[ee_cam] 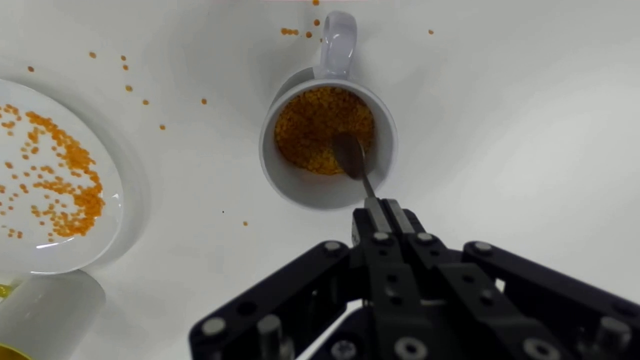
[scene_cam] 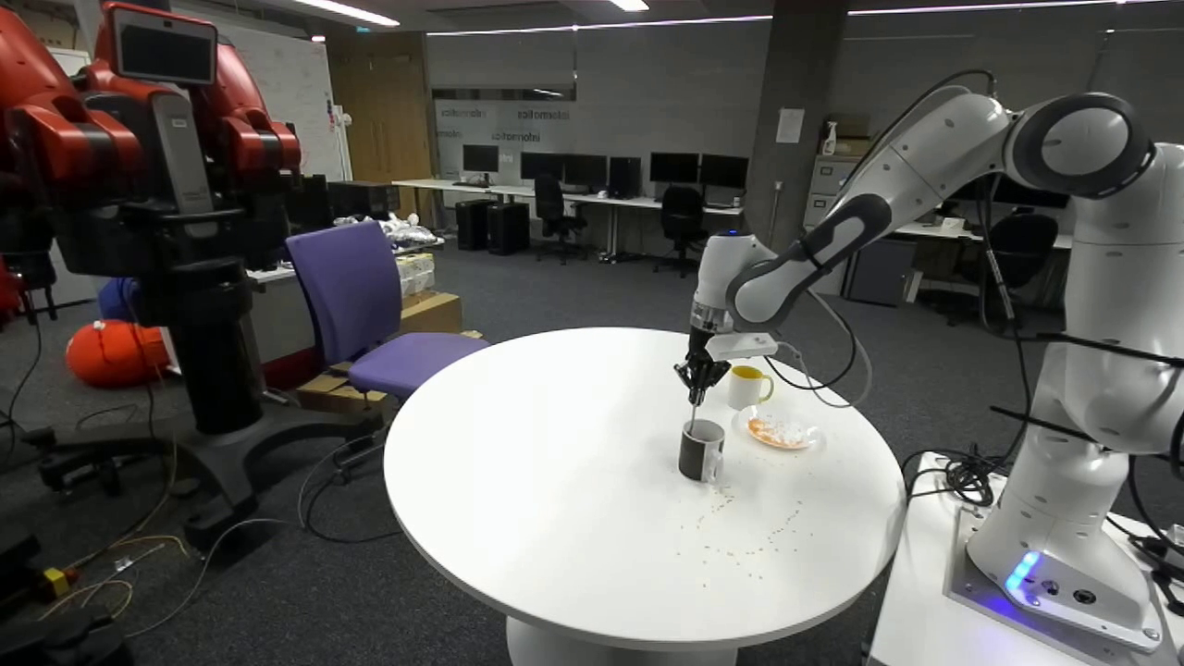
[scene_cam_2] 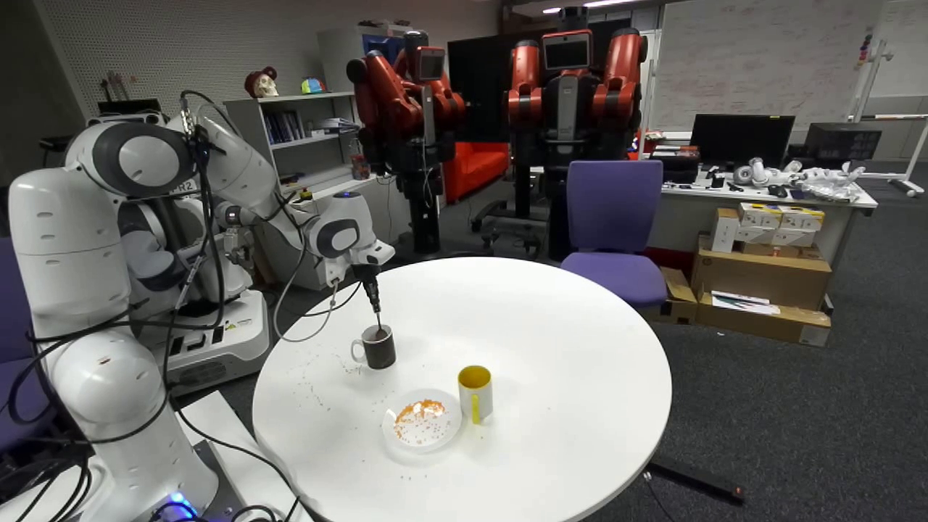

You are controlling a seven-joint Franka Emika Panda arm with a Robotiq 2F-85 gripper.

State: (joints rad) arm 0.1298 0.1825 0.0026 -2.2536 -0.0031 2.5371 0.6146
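Note:
My gripper [ee_cam: 385,204] is shut on the handle of a metal spoon [ee_cam: 349,155], which points down into a dark and white mug [ee_cam: 325,192]. Orange grains [ee_cam: 320,117] cover the mug's bottom. The spoon's bowl is inside the mug; I cannot tell whether it touches the grains. The mug stands upright in both exterior views [scene_cam: 696,453] [scene_cam_2: 380,351], with the gripper [scene_cam: 696,398] [scene_cam_2: 376,308] above its rim. A white plate [ee_cam: 109,235] with scattered orange grains lies beside it. A white mug with yellow inside and handle [scene_cam_2: 467,395] stands close to the plate.
All stand on a round white table [scene_cam: 555,481]. Loose grains [scene_cam: 740,555] are scattered on it near the dark mug. A purple chair [scene_cam_2: 616,210] stands at the table's edge. A cable [scene_cam_2: 279,312] hangs from the arm near the table.

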